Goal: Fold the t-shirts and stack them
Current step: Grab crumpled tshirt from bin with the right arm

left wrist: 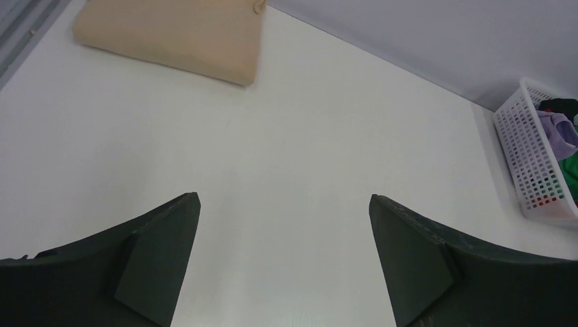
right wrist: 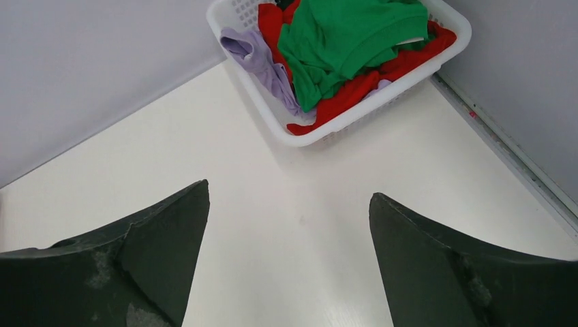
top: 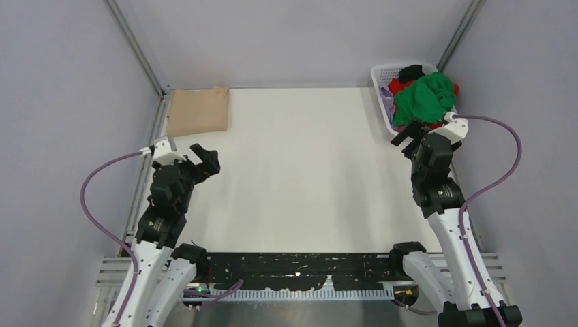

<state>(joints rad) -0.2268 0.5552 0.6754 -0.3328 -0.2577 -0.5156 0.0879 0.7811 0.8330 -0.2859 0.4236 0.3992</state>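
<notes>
1. Nearest, both arms' jaws stood released, empty, over the worktop (top: 307, 177).
2. Farther, the green t-shirt (right wrist: 347, 34) topped the basket (left wrist: 531, 157) heap: limp and light, I judged; pinch a raised fold.
3. Farthest left, the tan t-shirt (top: 198, 110) lay folded.

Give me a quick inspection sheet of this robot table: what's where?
Surface: white table, mostly bare.
Job's things: tan shirt folded flat at the far left corner; green shirt, red shirt, lilac garment and black garment heaped in the basket at the far right corner.
Clutter: nothing seen.
Grippers: left gripper open, empty; right gripper open, empty, near the basket.
Cables: purple cables loop from both arms.
Surroundings: grey walls, metal posts.
</notes>
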